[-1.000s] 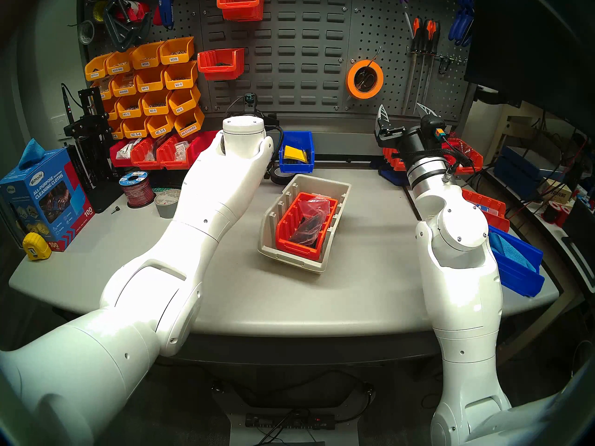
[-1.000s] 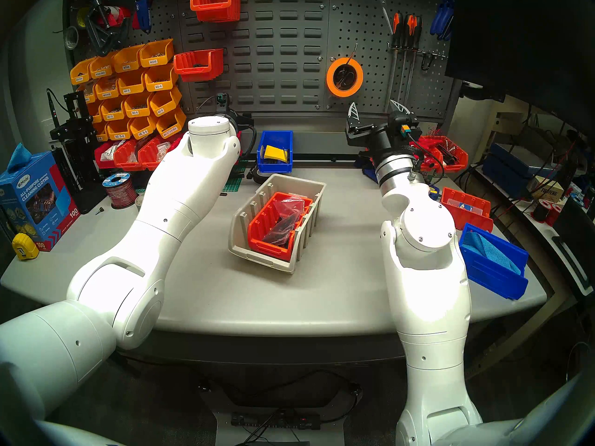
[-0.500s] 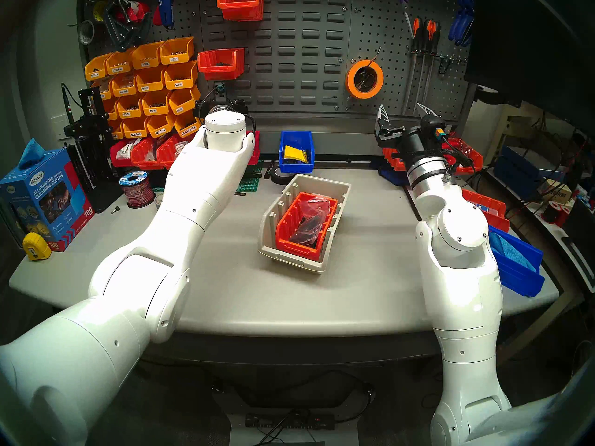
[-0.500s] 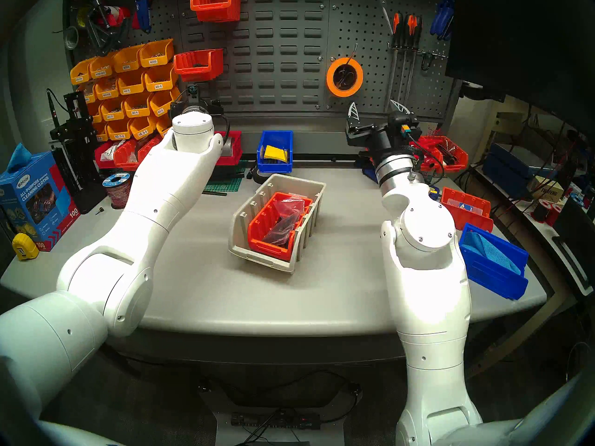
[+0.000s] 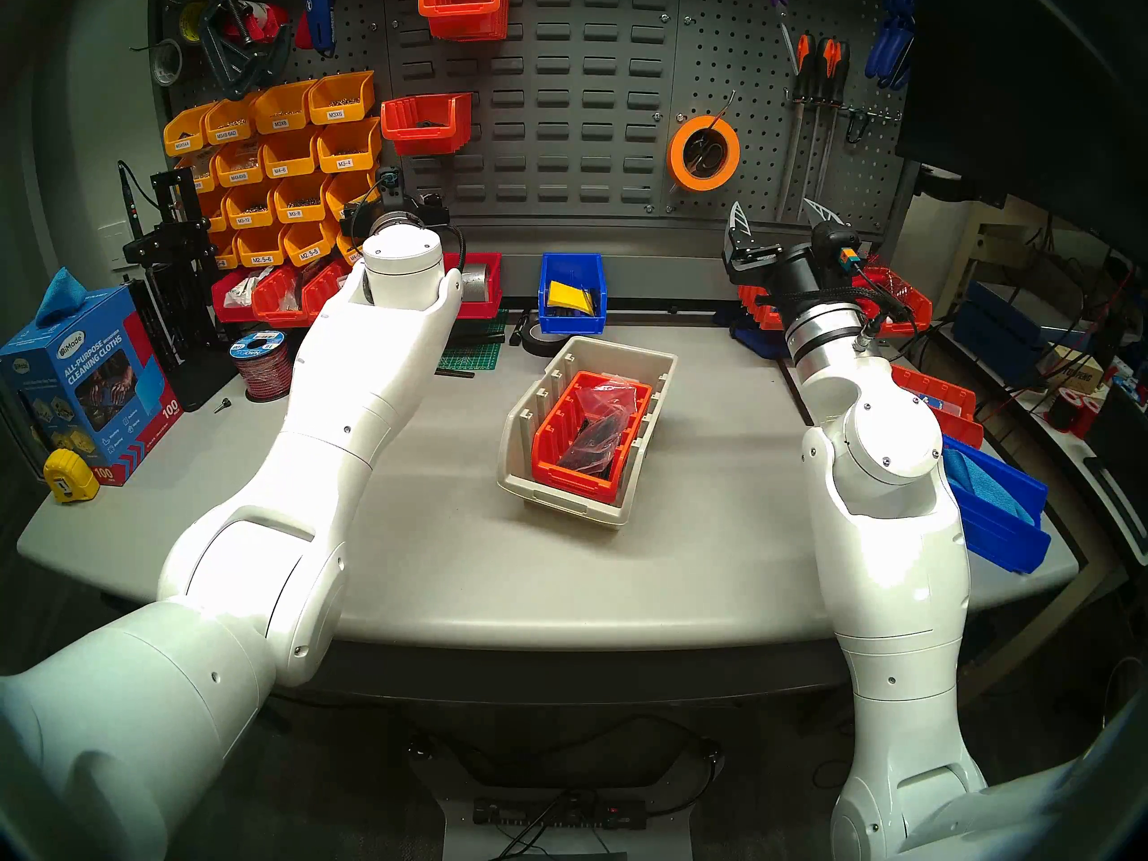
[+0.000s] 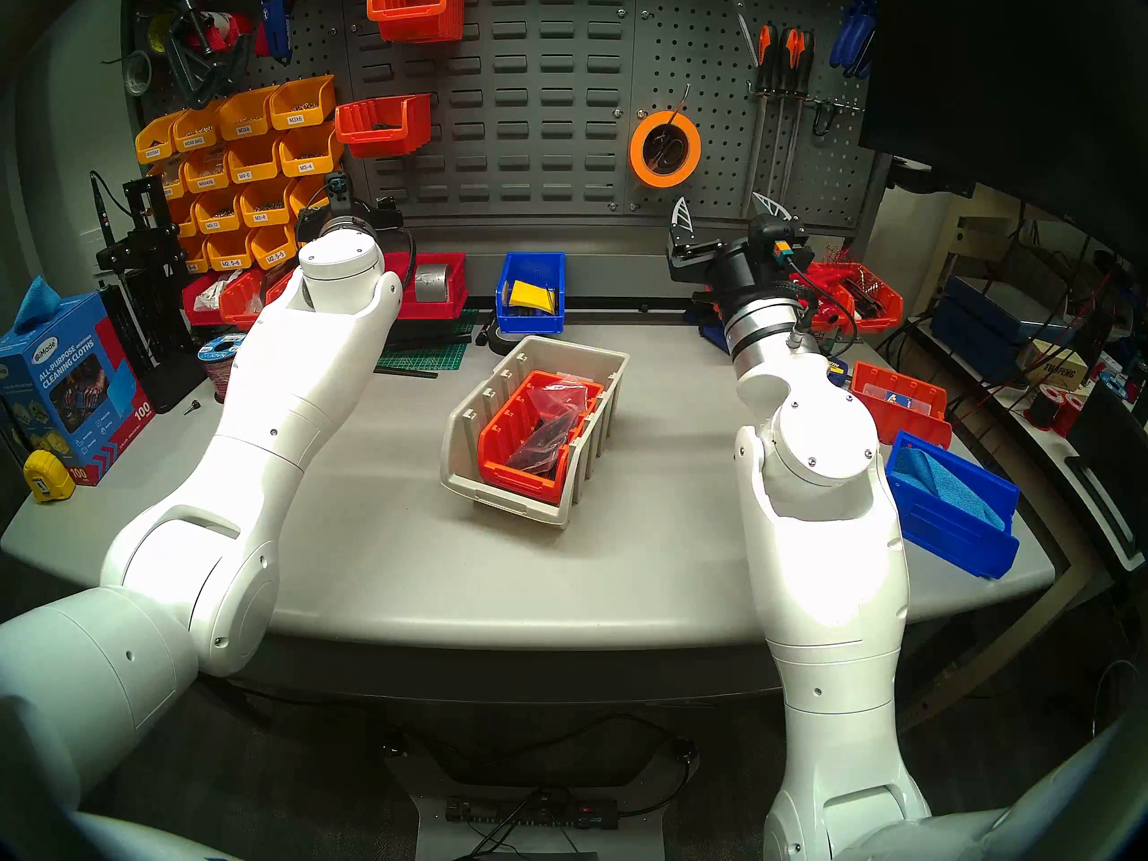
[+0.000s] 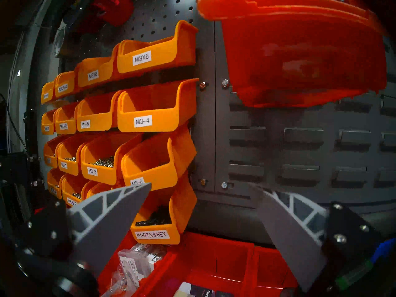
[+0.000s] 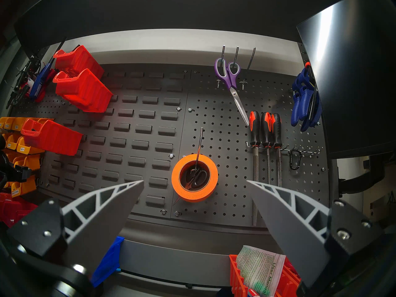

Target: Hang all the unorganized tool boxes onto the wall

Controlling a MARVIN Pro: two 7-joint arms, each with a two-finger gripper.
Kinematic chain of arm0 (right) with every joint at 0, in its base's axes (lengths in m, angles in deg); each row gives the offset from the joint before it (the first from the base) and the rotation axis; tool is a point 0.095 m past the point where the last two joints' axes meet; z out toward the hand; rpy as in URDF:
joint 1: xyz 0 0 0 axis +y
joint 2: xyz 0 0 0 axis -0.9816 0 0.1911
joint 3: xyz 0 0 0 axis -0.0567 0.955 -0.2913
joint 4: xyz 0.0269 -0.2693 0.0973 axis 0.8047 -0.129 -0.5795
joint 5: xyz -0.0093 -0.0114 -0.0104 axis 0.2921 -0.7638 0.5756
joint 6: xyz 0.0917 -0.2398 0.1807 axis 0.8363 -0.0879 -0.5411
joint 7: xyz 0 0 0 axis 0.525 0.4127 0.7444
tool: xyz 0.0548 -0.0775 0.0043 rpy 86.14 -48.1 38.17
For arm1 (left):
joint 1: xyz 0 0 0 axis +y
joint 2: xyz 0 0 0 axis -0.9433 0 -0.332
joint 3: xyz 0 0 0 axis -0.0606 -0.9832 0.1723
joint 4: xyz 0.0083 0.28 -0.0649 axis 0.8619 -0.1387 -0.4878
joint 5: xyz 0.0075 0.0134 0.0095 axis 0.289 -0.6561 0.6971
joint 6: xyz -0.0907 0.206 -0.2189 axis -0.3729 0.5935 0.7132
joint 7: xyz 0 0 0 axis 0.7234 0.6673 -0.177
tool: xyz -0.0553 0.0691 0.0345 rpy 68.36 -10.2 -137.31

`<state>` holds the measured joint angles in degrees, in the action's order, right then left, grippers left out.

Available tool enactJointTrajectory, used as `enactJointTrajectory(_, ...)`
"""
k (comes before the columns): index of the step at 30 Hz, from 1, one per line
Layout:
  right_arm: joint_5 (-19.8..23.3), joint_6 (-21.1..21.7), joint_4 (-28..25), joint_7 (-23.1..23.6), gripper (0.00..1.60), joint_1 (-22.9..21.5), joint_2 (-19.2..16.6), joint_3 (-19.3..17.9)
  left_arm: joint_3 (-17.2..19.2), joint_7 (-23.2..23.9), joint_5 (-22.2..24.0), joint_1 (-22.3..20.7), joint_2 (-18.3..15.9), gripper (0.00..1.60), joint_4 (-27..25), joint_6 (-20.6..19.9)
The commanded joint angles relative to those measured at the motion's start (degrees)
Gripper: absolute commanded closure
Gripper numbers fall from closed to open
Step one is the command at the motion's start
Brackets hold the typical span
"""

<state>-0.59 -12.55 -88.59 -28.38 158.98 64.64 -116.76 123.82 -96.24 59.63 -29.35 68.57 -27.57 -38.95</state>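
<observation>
Up at the back of the bench, my left pincer (image 7: pixel 203 206) stands with its jaws spread wide and nothing between them — its grey fingers (image 7: pixel 111 221) rise from the lower corners of the left wrist view, and past them lies the louvred wall (image 7: pixel 300 153). A red-orange bin (image 7: pixel 300 54) hangs on that wall in the upper right of the same view, and the small yellow-orange labelled bins (image 7: pixel 145 110) fill the middle left. In the head view that pincer is hidden behind my left wrist (image 5: pixel 402 263), left of centre.

My right pincer (image 8: pixel 195 187) is just as wide open and equally empty; in its wrist view the fingertips frame an orange tape roll (image 8: pixel 194 178) hung on the pegboard (image 8: pixel 227 127). In the head view it sits at the right (image 5: pixel 779 215), tips pointing up toward the wall.

Out on the grey table (image 5: pixel 435 561), the tool boxes wait unhung. The beige bin (image 5: pixel 587 431) lies a little right of centre, and a red-orange bin (image 5: pixel 590 431) holding a plastic bag sits inside it. The blue bin with a yellow card (image 5: pixel 571 294) stands above them in the frame, at the foot of the wall (image 5: pixel 559 95). Two more red-orange bins (image 5: pixel 463 5) already hang on the slotted panel, in the upper middle — one near the top edge, the other lower and further left.
</observation>
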Motion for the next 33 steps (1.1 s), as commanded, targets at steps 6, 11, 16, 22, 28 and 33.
enactJointTrajectory(6, -0.02, -0.06, -0.77, -0.02, 0.00, -0.19, 0.00, 0.00, 3.96, 5.27, 3.67, 2.87, -4.33, 0.00, -3.64, 1.59)
enactJointTrajectory(11, -0.02, -0.07, -0.76, -0.02, 0.00, -0.19, 0.00, 0.00, 5.10, 10.42, 6.38, 4.05, -5.83, 0.00, -5.07, 2.02)
enactJointTrajectory(16, -0.02, -0.07, -0.76, -0.02, 0.00, -0.19, 0.00, 0.00, 4.93, 15.47, 8.76, 4.88, -7.26, 0.00, -6.24, 2.28)
enactJointTrajectory(22, -0.02, -0.06, -0.77, -0.02, 0.00, -0.19, 0.00, 0.00, 4.80, 20.16, 9.94, 5.53, -8.59, 0.00, -6.66, 3.79)
enactJointTrajectory(28, -0.02, -0.05, -0.78, -0.03, 0.00, -0.18, 0.00, 0.00, 4.95, 21.19, 10.12, 5.54, -8.73, 0.00, -6.42, 4.14)
enactJointTrajectory(33, -0.02, -0.04, -0.78, -0.03, 0.00, -0.18, 0.00, 0.00, 4.92, 21.40, 10.23, 5.53, -8.81, 0.00, -6.36, 4.27)
